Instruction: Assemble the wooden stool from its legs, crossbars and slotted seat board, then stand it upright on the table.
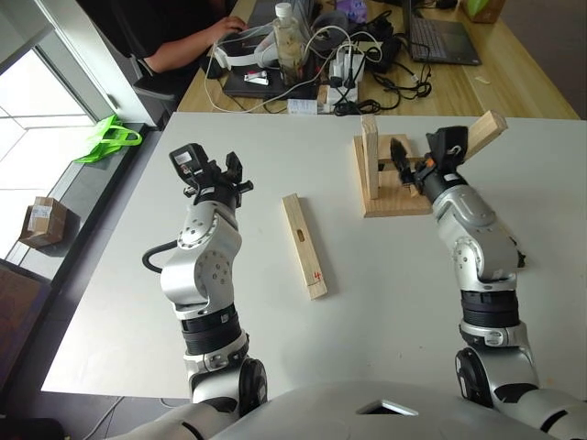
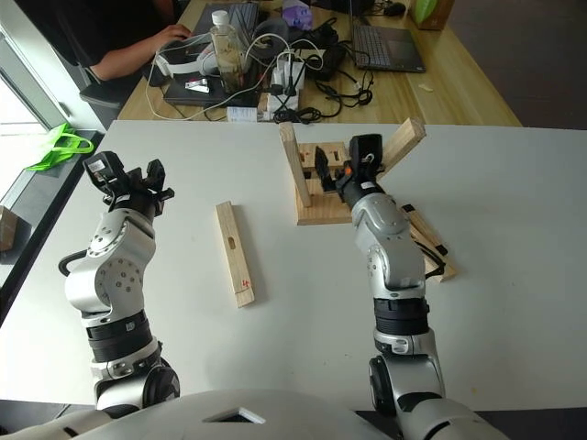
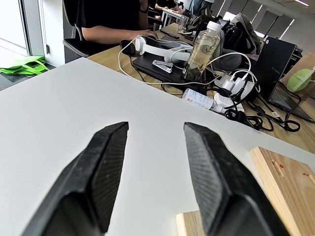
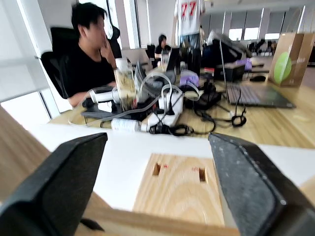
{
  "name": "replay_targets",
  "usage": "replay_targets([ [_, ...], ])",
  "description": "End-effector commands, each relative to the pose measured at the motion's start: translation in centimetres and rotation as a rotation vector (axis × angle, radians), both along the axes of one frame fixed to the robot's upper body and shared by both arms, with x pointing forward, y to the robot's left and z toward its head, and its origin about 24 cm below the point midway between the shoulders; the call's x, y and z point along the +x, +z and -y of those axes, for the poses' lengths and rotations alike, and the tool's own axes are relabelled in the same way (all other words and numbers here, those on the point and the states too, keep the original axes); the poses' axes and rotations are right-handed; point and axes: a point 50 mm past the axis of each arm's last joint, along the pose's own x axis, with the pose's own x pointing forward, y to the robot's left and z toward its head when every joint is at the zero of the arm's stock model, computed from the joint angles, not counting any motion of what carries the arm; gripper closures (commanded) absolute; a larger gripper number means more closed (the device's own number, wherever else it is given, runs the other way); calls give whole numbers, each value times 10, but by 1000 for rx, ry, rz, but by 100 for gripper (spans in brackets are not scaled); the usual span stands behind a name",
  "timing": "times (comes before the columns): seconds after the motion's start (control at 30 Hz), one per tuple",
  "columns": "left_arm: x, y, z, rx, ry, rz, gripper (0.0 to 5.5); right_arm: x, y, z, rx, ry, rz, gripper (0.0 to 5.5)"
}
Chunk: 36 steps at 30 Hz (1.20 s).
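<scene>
The slotted seat board [image 1: 396, 203] lies flat on the white table [image 1: 275, 348] at the far right, with one leg [image 1: 369, 154] standing upright at its left edge. A second leg [image 1: 487, 131] leans tilted behind my right wrist. My right gripper [image 1: 402, 158] hovers open just above the board; the right wrist view shows its fingers [image 4: 59, 182] wide apart over the board's two slots [image 4: 179, 172]. A loose slotted plank [image 1: 304, 244] lies at the table's middle. My left gripper [image 1: 216, 176] is raised at the left, open and holding nothing, as its wrist view [image 3: 155, 130] confirms.
More wooden pieces [image 2: 427, 240] lie under my right forearm. Beyond the table's far edge, a desk [image 1: 514, 82] carries a bottle [image 1: 288, 41], cables, a power strip and a laptop [image 1: 443, 38]. A green bag [image 1: 108, 139] lies on the window ledge to the left.
</scene>
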Motion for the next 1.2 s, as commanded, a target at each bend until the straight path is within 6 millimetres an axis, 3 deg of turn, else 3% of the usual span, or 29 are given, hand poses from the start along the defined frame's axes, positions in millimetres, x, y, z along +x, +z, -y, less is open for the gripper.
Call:
replay_targets([
  [0.03, -2, 2, -3, 3, 25, 11, 342, -20, 37, -8, 119, 183, 180, 167],
  [0.13, -1, 3, -3, 3, 27, 16, 342, -36, 52, -27, 170, 335, 227, 167],
  [0.2, -1, 4, -2, 2, 23, 17, 342, -41, 50, -40, 149, 387, 205, 167],
  [0.33, -1, 4, -1, -1, 22, 18, 342, -29, 30, -58, 33, 337, 115, 167],
  [0.53, 2, 4, 2, -5, 9, 18, 342, -12, 5, -64, -101, 295, -10, 167],
  [0.63, 2, 4, 3, -7, 10, 18, 342, -7, 3, -63, -131, 297, -9, 167],
  [0.93, 1, 3, 3, -8, 17, 21, 336, -12, 13, -56, -171, 509, 64, 299],
  [1.0, 1, 3, 3, -9, 19, 22, 336, -12, 15, -49, -176, 553, 67, 339],
  [1.2, 1, 4, 1, -7, 24, 29, 336, -13, 30, -9, -223, 603, 89, 357],
])
